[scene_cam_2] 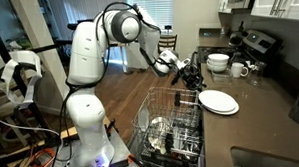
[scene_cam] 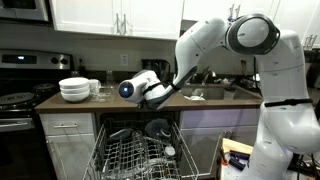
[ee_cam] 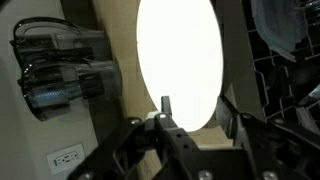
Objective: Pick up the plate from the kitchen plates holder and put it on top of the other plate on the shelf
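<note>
White bowls (scene_cam_2: 219, 61), mug (scene_cam_2: 239, 68) beside, wire rack (scene_cam_2: 171, 123)

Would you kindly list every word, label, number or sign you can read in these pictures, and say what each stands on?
No text can be read in any view.
Stove control panel, in an exterior view: any markings are too small and blurred.
Wall outlet, in the wrist view: no lettering shows.
White plate, stacked bowls and robot arm: no marks visible.
</note>
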